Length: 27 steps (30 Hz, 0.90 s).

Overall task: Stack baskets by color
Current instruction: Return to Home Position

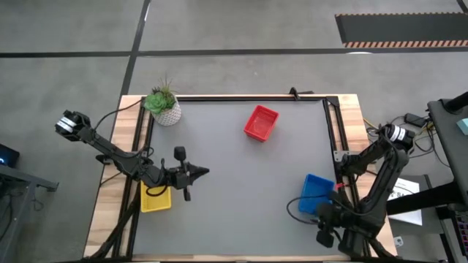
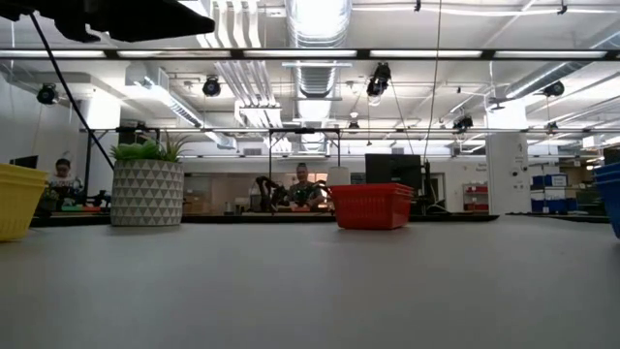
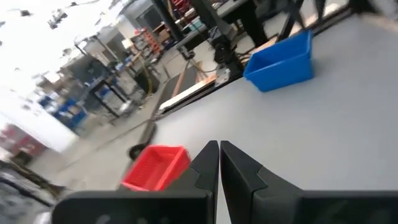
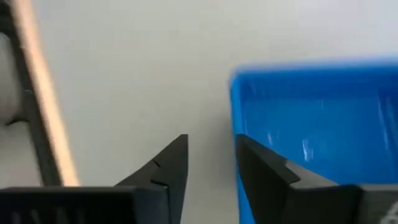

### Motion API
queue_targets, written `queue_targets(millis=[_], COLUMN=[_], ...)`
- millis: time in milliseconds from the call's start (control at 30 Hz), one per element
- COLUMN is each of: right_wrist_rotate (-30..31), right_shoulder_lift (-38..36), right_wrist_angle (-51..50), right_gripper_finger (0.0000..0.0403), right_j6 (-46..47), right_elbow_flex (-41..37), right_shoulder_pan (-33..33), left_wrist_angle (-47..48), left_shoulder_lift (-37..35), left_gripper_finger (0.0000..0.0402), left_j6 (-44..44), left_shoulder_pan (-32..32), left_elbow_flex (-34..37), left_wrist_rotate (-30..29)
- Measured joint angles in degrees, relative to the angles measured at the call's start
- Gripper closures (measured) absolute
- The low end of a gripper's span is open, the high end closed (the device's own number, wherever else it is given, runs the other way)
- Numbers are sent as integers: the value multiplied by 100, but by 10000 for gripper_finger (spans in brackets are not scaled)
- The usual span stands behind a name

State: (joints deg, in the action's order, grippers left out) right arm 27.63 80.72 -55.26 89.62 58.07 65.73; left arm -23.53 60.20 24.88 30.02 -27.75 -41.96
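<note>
High view first, from the near edge outward: the blue baskets [image 1: 316, 193] sit at the near right corner of the grey surface [image 1: 241, 212]. They show as one footprint, so I take them for a finished stack, though I can't count the layers from above. Their long axis runs roughly from the near edge toward the far one. The right gripper [image 4: 211, 149] hangs close beside them with its jaws released and holding nothing. In its own wrist view the blue rim lies just off one finger, not between the two. That is the relation I'd watch: this arm is by far the nearer to the blue pile, so folding away should go clear of that rim rather than across it. Over on the near left, the yellow baskets [image 1: 155, 199] rest by the edge. The left gripper [image 1: 205, 172] is just beyond them, pointing toward the middle, jaws clenched on nothing. Farther out stand the red baskets [image 1: 261, 122], well apart from both grippers, and the white potted plant [image 1: 165, 107] in the far left corner.
</note>
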Motion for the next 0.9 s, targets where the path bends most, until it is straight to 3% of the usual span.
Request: queue_targets(millis=[100, 200, 333, 433, 600, 700, 800, 900], right_wrist_rotate=[1040, 2300, 3081, 3567, 3688, 3636, 3267, 2352], right_shoulder_lift=[-44, -81, -250, -430, -983, -1371, -1735, -2007], right_wrist_angle=[5, 228, 491, 764, 1191, 1789, 3046, 5040], right_gripper_finger=[266, 268, 302, 334, 379, 392, 394, 394], right_j6=[-816, -2250, -3633, -4399, -4624, -4823, -5846, -7576], right_elbow_flex=[206, 308, 147, -271, -1232, -1799, -2250, -2688], right_shoulder_pan=[2, -31, -333, -668, -1319, -1636, -1887, -2184], left_wrist_angle=[8, 117, 691, 1184, 1999, 1905, 1729, 1262], left_shoulder_lift=[-7, -167, -673, -1066, -1720, -2081, -2439, -2782], left_gripper_finger=[402, 402, 402, 402, 402, 402, 402, 402], left_j6=[614, 1010, 980, 706, 123, -57, -67, -59], left_shoulder_pan=[7, 9, -107, -172, -317, -404, -441, -486], left_elbow_flex=[0, 4, 4, 13, 86, 355, 712, 1075], left_wrist_rotate=[11, 818, 2487, 2566, 2038, 2025, 2016, 1845])
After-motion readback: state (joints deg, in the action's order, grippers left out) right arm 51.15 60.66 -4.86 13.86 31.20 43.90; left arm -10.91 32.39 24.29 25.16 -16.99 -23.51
